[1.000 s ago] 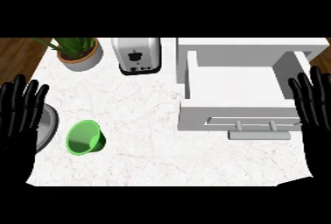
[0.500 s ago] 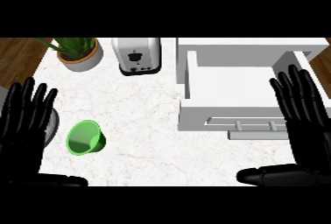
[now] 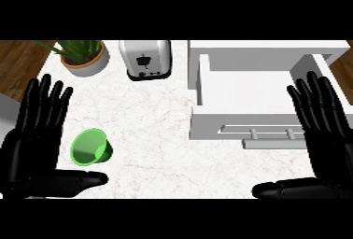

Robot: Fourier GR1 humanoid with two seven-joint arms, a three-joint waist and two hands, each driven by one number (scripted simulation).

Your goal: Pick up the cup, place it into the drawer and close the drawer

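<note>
Head view: a white marbled counter fills the frame, with strips of wooden floor at the upper left and far upper right. A potted plant stands at the counter's upper left corner, a silver toaster just right of it. In the upper right, a white drawer stands open, its bar handle facing the lower edge. The green cup lies tilted on the counter at lower left, well apart from the drawer. The left hand is just left of the cup, fingers straight and slightly spread, thumb stretched out beneath the cup. The right hand overlaps the drawer's right side and handle end, fingers straight and fanned, thumb pointing inward.
</note>
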